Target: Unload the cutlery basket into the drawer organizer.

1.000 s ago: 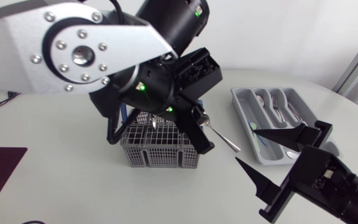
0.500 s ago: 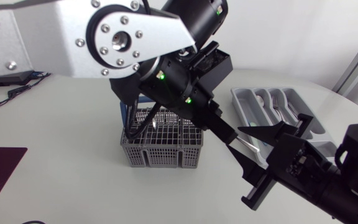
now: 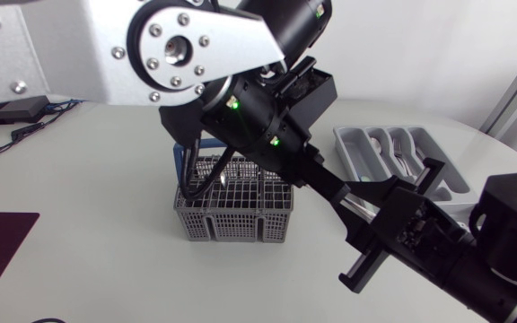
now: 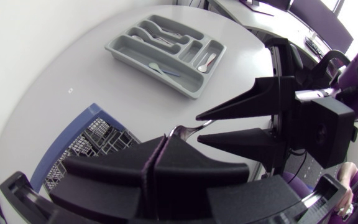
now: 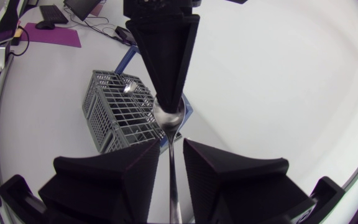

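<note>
you had the spoon pinched in the left gripper, up over the bench near the cutlery basket, its handle between the right gripper's open fingers, so i'd have clamped right squarely on the handle before left let go.

White rounded table, soft even light
</note>
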`<move>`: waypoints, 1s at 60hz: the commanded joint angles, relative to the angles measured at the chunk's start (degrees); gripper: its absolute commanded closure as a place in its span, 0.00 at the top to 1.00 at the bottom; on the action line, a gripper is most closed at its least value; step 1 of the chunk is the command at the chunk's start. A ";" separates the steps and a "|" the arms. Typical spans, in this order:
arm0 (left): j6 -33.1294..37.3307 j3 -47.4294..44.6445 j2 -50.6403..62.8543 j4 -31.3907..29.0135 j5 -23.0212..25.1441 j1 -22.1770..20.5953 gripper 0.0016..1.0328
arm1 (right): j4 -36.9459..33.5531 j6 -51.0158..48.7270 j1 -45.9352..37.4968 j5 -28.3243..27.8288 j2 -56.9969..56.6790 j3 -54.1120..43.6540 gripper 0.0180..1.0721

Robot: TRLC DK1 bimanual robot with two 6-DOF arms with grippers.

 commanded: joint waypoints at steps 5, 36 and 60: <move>-1.04 1.75 1.14 -0.54 0.47 -0.31 0.13 | 0.66 -1.02 0.24 0.57 0.90 -0.05 0.22; -0.95 1.05 0.62 -0.54 0.47 -1.37 0.13 | 0.58 -1.28 -0.38 0.57 1.69 -0.49 0.11; -0.95 2.10 -0.79 -0.45 0.39 -0.57 0.59 | -3.20 -1.28 0.59 0.57 0.11 -0.93 0.06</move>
